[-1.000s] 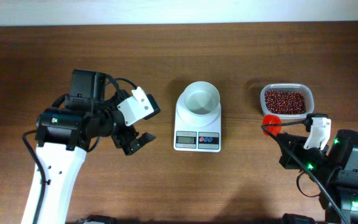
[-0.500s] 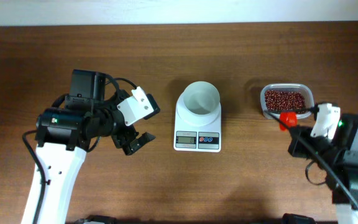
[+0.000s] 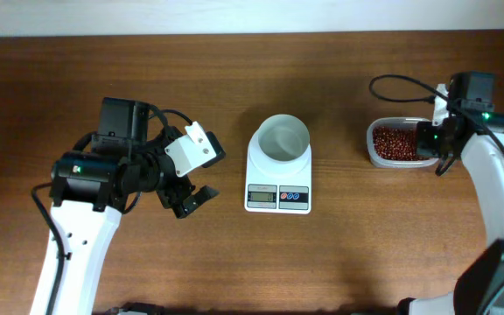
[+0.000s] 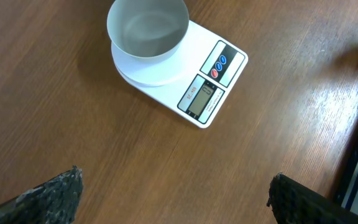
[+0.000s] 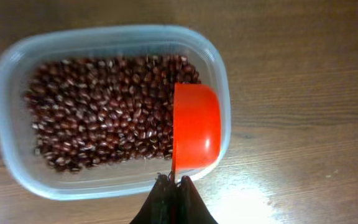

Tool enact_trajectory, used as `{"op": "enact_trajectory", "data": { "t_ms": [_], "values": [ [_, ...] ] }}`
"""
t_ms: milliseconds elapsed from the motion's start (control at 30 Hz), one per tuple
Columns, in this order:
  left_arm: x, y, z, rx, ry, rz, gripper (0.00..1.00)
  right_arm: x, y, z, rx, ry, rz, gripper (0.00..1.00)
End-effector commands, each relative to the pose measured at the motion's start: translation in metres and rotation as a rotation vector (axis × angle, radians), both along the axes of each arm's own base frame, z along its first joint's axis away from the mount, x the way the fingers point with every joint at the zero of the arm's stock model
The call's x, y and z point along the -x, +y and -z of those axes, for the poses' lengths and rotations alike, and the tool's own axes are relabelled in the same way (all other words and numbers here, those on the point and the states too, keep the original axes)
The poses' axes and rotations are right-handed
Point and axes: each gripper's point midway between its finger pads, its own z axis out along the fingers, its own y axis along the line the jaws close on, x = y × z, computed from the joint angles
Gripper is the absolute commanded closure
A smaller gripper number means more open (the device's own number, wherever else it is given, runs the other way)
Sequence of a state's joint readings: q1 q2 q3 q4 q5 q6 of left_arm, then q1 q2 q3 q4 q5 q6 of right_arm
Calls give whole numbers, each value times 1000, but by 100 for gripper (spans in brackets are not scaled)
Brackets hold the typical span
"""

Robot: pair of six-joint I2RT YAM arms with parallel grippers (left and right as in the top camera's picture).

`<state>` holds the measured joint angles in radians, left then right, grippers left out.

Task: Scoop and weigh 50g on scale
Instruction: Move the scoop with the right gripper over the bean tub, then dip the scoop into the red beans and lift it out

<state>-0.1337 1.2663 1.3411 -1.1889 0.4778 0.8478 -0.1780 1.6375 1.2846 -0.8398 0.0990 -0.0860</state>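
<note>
Since a second ago the right arm has been swinging away from the near right of the small white rectangular digital scale point(image 3: 277, 198) toward the far right, and its right gripper point(image 3: 433, 140) is now hanging over the clear plastic tub point(image 3: 370, 150) of dark red beans point(image 3: 399, 143), which is sitting to the right of the scale and well apart from it. Seen from the right wrist, the two dark fingers are pressing tightly together on the thin handle of a red plastic scoop point(image 5: 194, 127), so this gripper point(image 5: 174, 199) is clamping the scoop. The scoop is lying turned on its side at one end of the tub point(image 5: 223, 93), its flat rim facing the beans point(image 5: 98, 112); whether it is dipping into them cannot be told. The scale is sitting at the middle of the brown wooden table point(image 3: 322, 262), its grey display and small red and blue buttons facing the near edge, and a round white bowl point(image 3: 280, 138) is standing empty on its platform. The left arm has not shifted: its left gripper point(image 3: 201, 175) is hovering to the left of the scale, clear of it, with its jaws standing wide apart and gripping nothing. From the left wrist, both fingertips point(image 4: 51, 193) are showing at the lower corners, with the scale point(image 4: 210, 93) and the bowl point(image 4: 148, 28) lying ahead of them.
</note>
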Motion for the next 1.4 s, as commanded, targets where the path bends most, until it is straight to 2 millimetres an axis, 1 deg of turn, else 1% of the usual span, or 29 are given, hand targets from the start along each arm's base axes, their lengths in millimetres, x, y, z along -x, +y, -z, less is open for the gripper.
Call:
{"op": "enact_trajectory", "data": {
  "t_ms": [0,67,100,133,200,233,333,367,400,467,500,667,733,800,833,867,933,1033,1100,1167,1233,1267,1300,1367],
  "values": [
    [0,-1,-2,6,-2,-2,1,-5,-12,19,45,54,9,96],
    [0,-1,-2,6,-2,-2,1,-4,-10,40,24,107,4,96],
    [0,-1,-2,6,-2,-2,1,-4,-4,49,-14,127,-8,96],
    [0,-1,-2,5,-2,-2,1,-6,9,58,-89,137,-31,96],
    [0,-1,-2,6,-2,-2,1,-8,26,60,-186,124,-60,96],
    [0,-1,-2,6,-2,-2,1,-9,30,59,-211,117,-66,96],
    [0,-1,-2,5,-2,-2,1,-9,33,56,-321,91,-53,96],
    [1,-1,-2,6,-2,-2,1,-9,34,54,-374,79,-48,96],
    [0,-1,-2,6,-2,-2,1,-9,35,49,-472,53,-36,96],
    [0,-1,-2,6,-2,-2,1,-4,28,44,-557,40,-3,96],
    [0,-1,-2,5,-2,-2,1,3,21,42,-607,41,33,96],
    [0,-1,-2,6,-2,-2,1,5,14,29,-747,-24,51,96],
    [0,-1,-2,6,-2,-2,1,5,13,35,-761,-9,64,96],
    [0,-1,-2,6,-2,-2,1,4,18,43,-806,1,63,96],
    [0,-1,-2,6,-2,-2,1,3,18,49,-818,9,66,96],
    [0,-1,-2,5,-2,-2,1,1,18,59,-825,23,72,96],
    [0,-1,-2,6,-2,-2,1,2,17,70,-837,46,83,96],
    [1,-1,-2,6,-2,-2,1,0,17,65,-837,32,74,96],
    [0,-1,-2,5,-2,-2,1,1,14,64,-844,27,85,96],
    [0,-1,-2,6,-2,-2,1,1,9,56,-904,-11,100,96],
    [0,-1,-2,6,-2,-2,1,-1,5,41,-998,-89,74,96],
    [0,-1,-2,6,-2,-2,1,1,2,37,-1027,-109,79,96],
    [0,-1,-2,6,-2,-2,1,3,-4,36,-1035,-116,98,96],
    [0,-1,-2,6,-2,-2,1,6,-9,35,-1041,-121,110,96]
  ]
}}
